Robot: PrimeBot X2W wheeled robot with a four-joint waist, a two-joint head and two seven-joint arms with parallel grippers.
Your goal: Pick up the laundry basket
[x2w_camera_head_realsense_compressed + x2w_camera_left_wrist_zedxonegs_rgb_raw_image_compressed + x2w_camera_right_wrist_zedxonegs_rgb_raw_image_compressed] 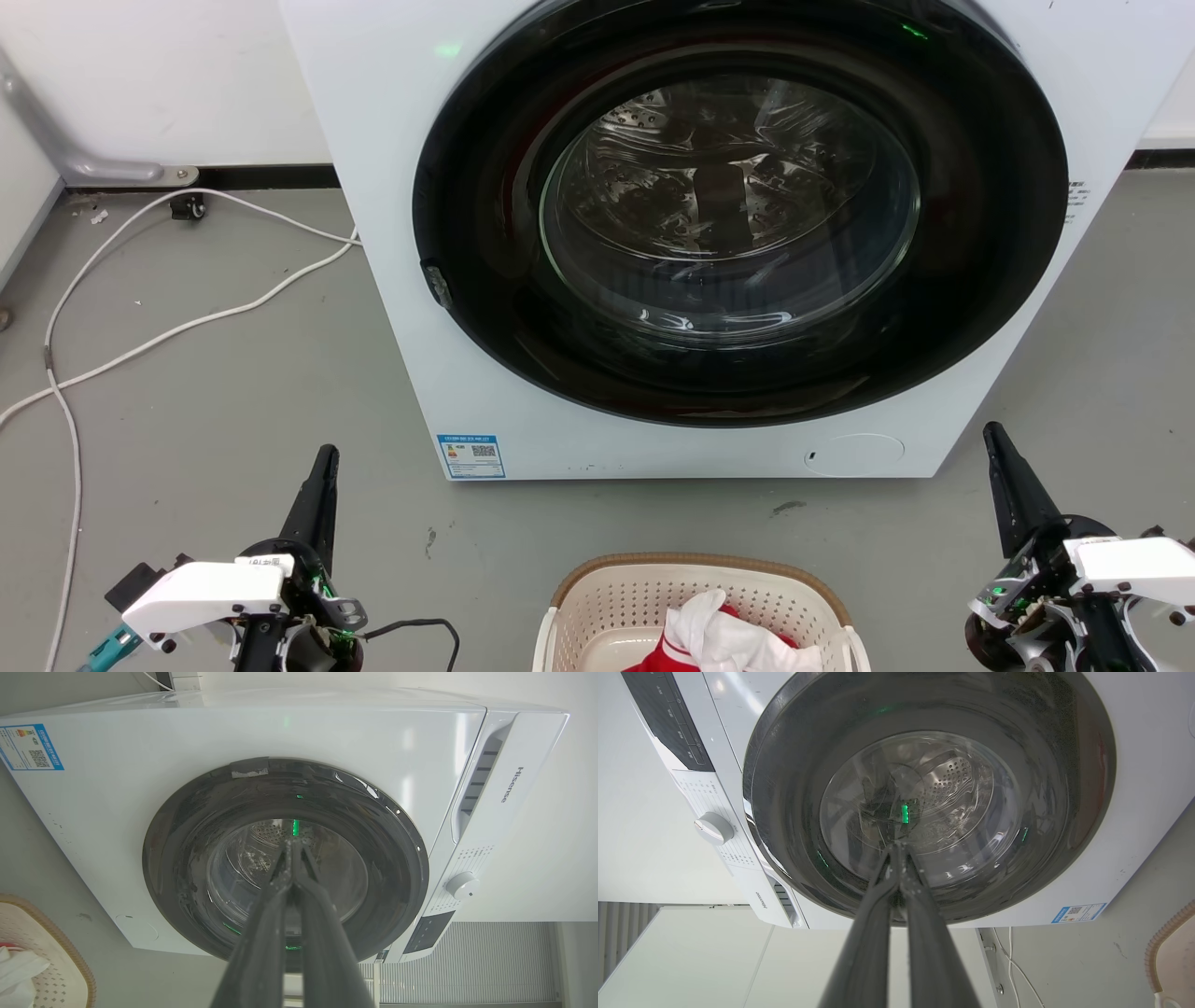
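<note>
Far left, white cabling (187, 327) trails across the floor; whether it is one lead or two you cannot tell. Your left gripper (325, 459) hangs near left, its two fingers pressed together on nothing. In the middle stands the washer (392, 280), door closed. Just in front of it, on the floor at the near edge of the head view, sits the laundry basket (607, 597), midway between your arms, with red and white clothes (719, 635) inside. Near right, your right gripper (992, 431) is likewise pinched closed and empty.

Reach in with the fingers closed like this and you would probably shove the basket instead of catching a handle. Lifting by one side alone would likely tip the clothes out. A high swing could knock the washer door.

Count: one basket, one washer, two grippers.
</note>
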